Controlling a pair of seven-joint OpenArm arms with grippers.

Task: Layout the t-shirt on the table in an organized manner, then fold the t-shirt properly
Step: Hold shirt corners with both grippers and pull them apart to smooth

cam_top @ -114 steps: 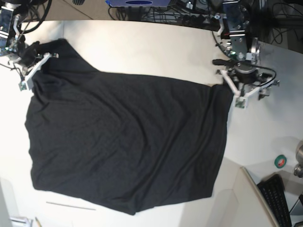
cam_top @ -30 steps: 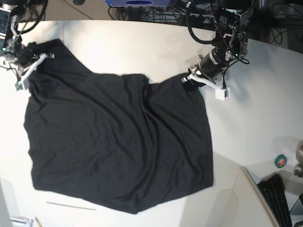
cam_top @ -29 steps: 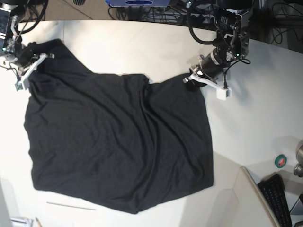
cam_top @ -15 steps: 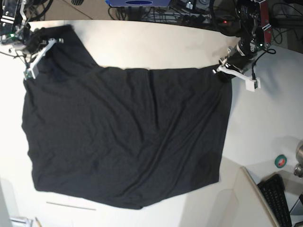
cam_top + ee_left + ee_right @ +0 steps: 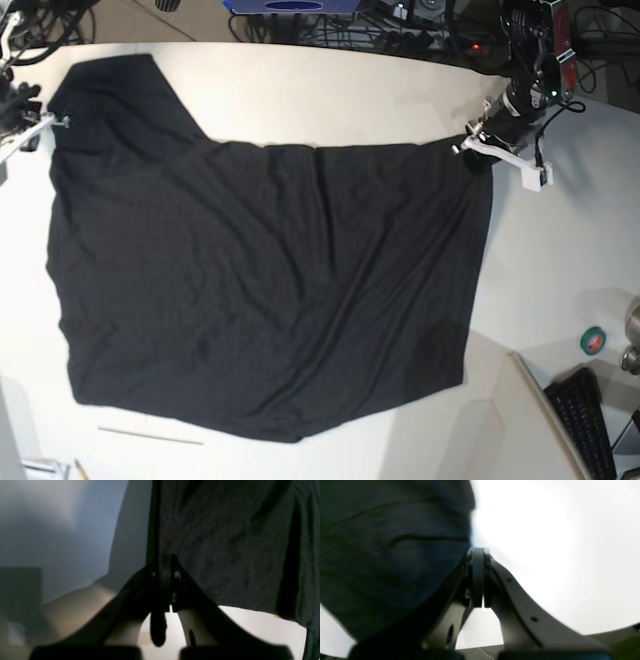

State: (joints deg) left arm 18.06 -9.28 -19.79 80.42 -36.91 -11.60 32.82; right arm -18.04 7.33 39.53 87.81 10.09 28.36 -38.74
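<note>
Black t-shirt point(image 5: 260, 290) spread across off-white table point(image 5: 330, 95); cables point(image 5: 400, 30) behind

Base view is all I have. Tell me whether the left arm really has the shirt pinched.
Observer: Yes. In the left wrist view the left gripper is shut, with the edge of the t-shirt running in between its fingers.
Operator: Report the right one; it's at my frame's edge.
Observer: The right wrist view shows the right gripper shut too, with dark cloth right up against its left finger; whether cloth sits between the tips I can't tell.
Operator: Say what is under the left gripper.
Observer: Bare table, pale, showing below the shirt's hem.
</note>
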